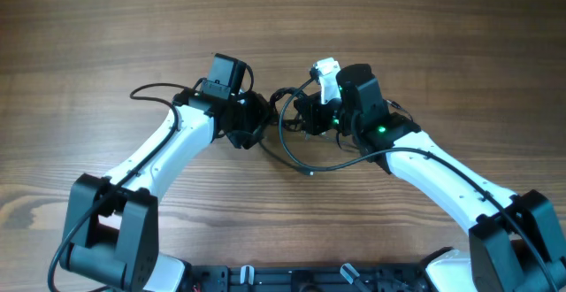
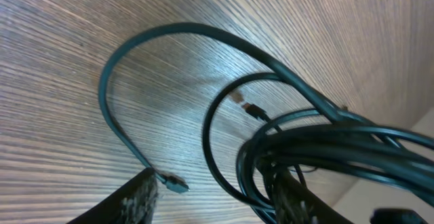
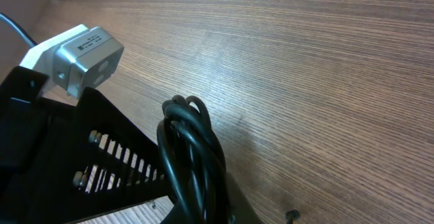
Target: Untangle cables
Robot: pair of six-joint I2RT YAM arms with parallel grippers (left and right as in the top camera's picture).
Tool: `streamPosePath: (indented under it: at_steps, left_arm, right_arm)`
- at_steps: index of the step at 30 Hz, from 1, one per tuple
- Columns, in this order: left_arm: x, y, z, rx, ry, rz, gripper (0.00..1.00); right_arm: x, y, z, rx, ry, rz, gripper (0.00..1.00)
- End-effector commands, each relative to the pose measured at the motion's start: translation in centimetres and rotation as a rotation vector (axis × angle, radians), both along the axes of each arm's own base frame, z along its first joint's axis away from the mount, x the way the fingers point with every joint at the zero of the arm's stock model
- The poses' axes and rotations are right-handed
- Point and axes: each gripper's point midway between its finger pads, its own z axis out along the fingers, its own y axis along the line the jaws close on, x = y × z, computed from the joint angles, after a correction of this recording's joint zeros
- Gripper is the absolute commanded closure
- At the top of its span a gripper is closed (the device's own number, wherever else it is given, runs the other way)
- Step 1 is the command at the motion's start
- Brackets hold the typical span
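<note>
The right gripper is clenched on the cables, whose bunched loop rises just above its fingers. The left gripper is released, its jaws apart. The same bunch lies against one finger, and nothing is pinched. Farther ahead of it, one strand arcs over the table and curls back to a plug beside the other finger. The step in hand seems to be choosing a strand. Next, the left gripper would need to close on that loose strand and draw it clear.
</note>
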Motion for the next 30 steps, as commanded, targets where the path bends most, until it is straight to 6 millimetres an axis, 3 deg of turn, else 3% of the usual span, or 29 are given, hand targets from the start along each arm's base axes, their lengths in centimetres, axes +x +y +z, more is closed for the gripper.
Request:
streamPosePath:
  at_steps: [1,8,19,22,25,28,30]
  left_arm:
    - [0.1,0.3,-1.0,0.026,0.018,0.013,0.45]
    - [1.6,2.0,2.4,-0.024,-0.069,0.063,0.43]
    - [0.2,1.4,0.2,0.091,-0.033,0.028,0.40]
    - [-0.1,1.5,-1.5,0.115,0.013,0.026,0.40]
    - [-0.3,1.5,-2.1,0.122,0.032,0.024,0.49]
    - [-0.4,1.4,-2.1,0.122,0.033,0.020,0.51]
    - [-0.5,1.2,-2.1,0.123,0.032,0.012,0.59]
  right_arm:
    - [0.1,0.0,0.1,-0.005,-0.011,0.009,0.96]
    - [0.1,0.0,0.0,-0.005,-0.010,0.009,0.96]
    - [0.0,0.0,-0.1,-0.008,-0.004,0.008,0.96]
    - [0.0,0.0,-0.1,-0.008,-0.003,0.009,0.96]
    - [0.0,0.0,-0.1,-0.008,-0.003,0.008,0.96]
    - [0.0,0.0,-0.1,-0.008,-0.003,0.009,0.96]
    - [0.0,0.0,-0.1,-0.009,-0.003,0.009,0.96]
